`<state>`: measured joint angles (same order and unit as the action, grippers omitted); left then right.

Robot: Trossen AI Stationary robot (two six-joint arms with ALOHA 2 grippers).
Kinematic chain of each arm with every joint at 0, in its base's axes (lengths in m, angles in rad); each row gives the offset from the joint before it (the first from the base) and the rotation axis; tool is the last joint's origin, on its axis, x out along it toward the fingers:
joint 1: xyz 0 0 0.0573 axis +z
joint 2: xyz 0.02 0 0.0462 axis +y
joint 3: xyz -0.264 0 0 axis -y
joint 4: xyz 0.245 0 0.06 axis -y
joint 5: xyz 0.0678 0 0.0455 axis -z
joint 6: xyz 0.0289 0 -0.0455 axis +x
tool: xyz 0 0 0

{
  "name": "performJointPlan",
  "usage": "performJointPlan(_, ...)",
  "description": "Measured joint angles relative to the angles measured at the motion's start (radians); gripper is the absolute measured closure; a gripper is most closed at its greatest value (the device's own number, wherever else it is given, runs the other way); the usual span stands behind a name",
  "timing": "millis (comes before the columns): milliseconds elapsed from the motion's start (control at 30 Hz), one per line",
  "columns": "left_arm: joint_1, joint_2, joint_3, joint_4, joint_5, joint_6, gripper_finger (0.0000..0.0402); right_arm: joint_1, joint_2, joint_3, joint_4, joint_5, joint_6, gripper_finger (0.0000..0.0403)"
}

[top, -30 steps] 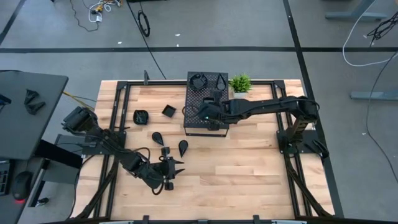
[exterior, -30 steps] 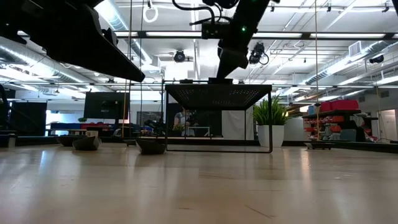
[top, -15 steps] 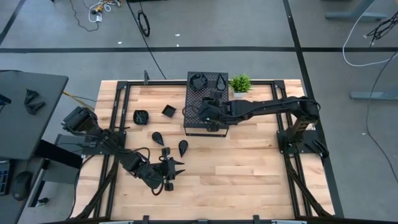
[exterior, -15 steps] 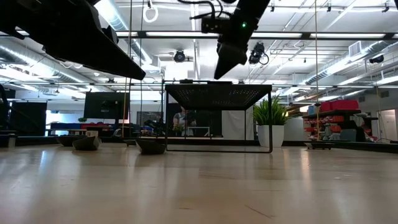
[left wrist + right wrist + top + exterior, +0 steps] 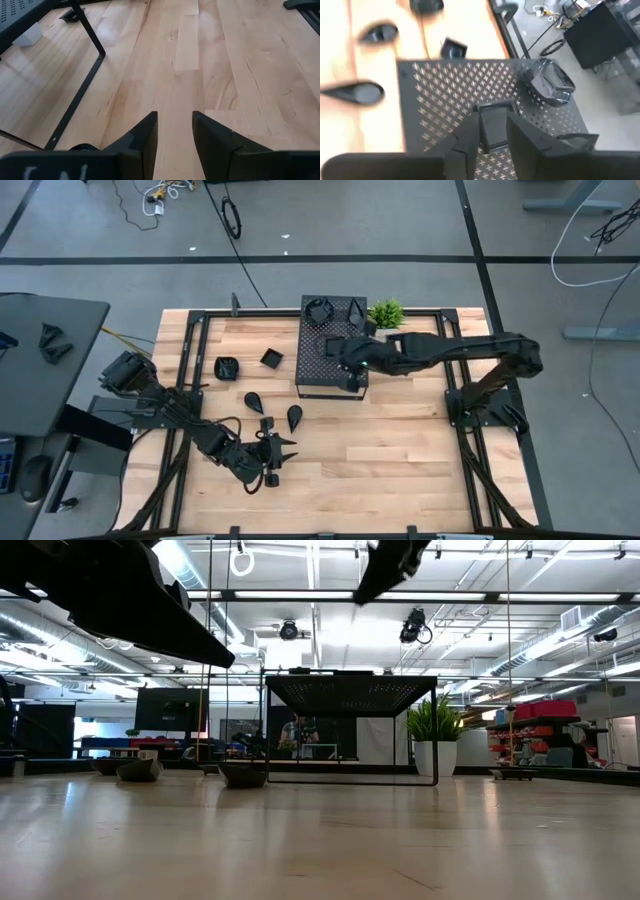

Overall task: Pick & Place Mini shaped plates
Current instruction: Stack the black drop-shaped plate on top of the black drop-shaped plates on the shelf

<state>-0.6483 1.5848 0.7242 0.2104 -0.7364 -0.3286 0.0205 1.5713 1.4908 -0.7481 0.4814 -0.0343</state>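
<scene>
Four mini plates (image 5: 255,399) lay loose on tabletop left of perforated box (image 5: 318,372); left gripper (image 5: 283,450) idle nr front edge, fingers apart, empty. Square plate (image 5: 493,126) now on box top; right gripper (image 5: 346,352), just opened, lifting away — placement done.

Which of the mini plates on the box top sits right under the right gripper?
The square plate, seen between the fingers of the open right gripper. The other two plates on the perforated box lie at its far edge.
</scene>
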Motion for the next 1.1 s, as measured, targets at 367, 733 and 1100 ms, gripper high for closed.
performJointPlan(367, 0.000, 0.000, 0.000, -0.002, 0.000, -0.016, 0.0275, 0.253, -0.103, -0.065, -0.048, 0.031, 0.180, 0.0367)
performJointPlan(733, -0.073, -0.145, 0.001, -0.571, -0.054, -0.444, 0.0275, 0.392, -0.152, -0.437, 0.330, 0.060, 0.560, 0.0400)
performJointPlan(1100, -0.025, -0.167, 0.000, -0.987, 0.066, -0.595, 0.0275, 0.483, 0.082, -0.735, 1.416, 0.060, 0.443, 0.0399)
